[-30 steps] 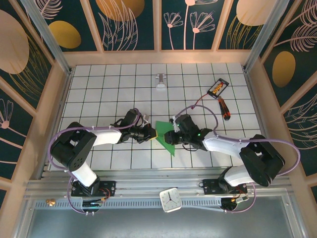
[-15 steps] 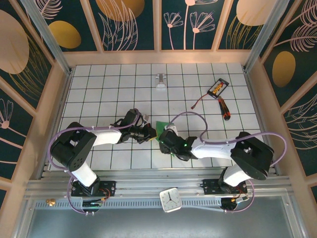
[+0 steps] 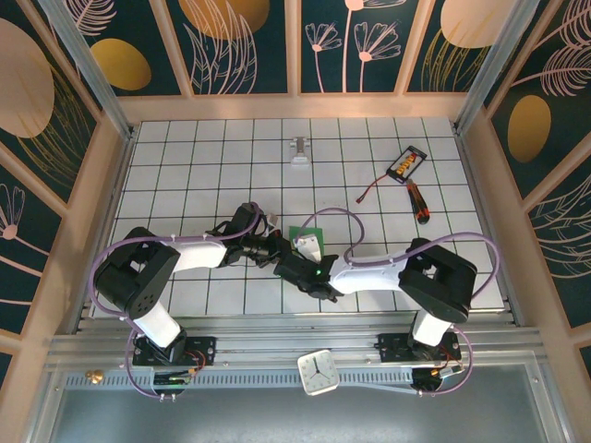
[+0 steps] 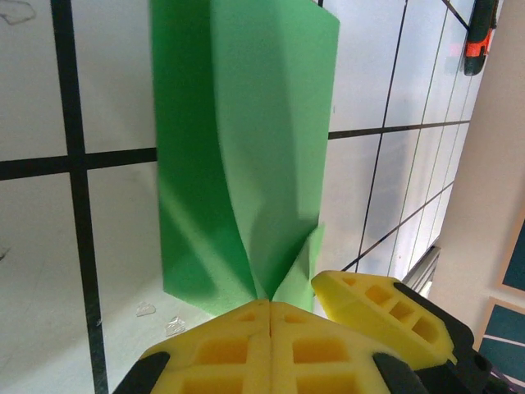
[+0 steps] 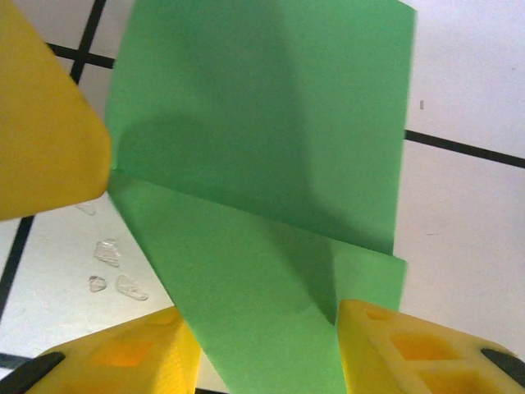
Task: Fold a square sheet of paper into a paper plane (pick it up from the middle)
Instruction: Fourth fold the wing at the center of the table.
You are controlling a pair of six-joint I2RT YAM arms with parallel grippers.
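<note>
The green paper (image 4: 246, 123), folded with creases into a narrow pointed shape, lies on the white grid table. My left gripper (image 4: 269, 302) is shut on its narrow tip, the yellow fingers pressed together. My right gripper (image 5: 267, 328) is open, its yellow fingers (image 5: 410, 345) well apart with the paper (image 5: 262, 164) running between them. From above, the left gripper (image 3: 275, 249) and right gripper (image 3: 292, 263) meet at the table's middle, and just a green corner (image 3: 297, 232) peeks out behind them. A finger of the other gripper intrudes in each wrist view.
A red-handled screwdriver (image 3: 420, 205) and an orange-black device (image 3: 406, 163) with a cable lie at the back right. A small white-metal object (image 3: 299, 152) sits at the back centre. Small clear chips (image 5: 107, 254) lie on the table beside the paper.
My right gripper has turned and come down over the paper beside the left gripper, covering most of the green. The left arm has held still with the tip in its grip.
</note>
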